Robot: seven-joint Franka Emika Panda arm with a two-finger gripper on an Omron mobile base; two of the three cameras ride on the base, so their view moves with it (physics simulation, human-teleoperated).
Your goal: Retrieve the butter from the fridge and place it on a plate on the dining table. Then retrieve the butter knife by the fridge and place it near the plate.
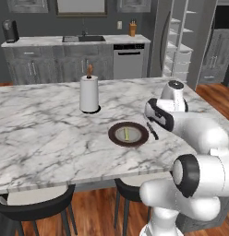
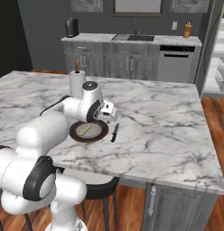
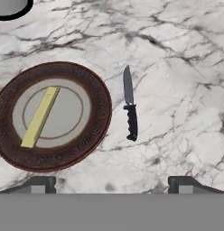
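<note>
The plate [image 3: 53,116], dark brown at the rim and pale grey in the centre, lies on the marble dining table [image 3: 177,67]. The pale-yellow butter [image 3: 40,116] stick rests on it. The dark butter knife [image 3: 130,108] lies flat on the marble just right of the plate, apart from its rim. My gripper [image 3: 111,184] hovers above the knife, open, with nothing between its fingers. From the base, the plate [image 1: 128,134] with the butter [image 1: 127,134] and the knife [image 1: 152,131] sit below the gripper [image 1: 152,120]. The fridge [image 1: 178,41] stands open at the back right.
A paper-towel roll [image 1: 89,94] stands on the table behind the plate. Dark stools [image 1: 38,205] are tucked under the near table edge. Along the far wall are grey cabinets with a sink [image 1: 83,39], a dishwasher [image 1: 129,61] and a knife block [image 1: 132,28].
</note>
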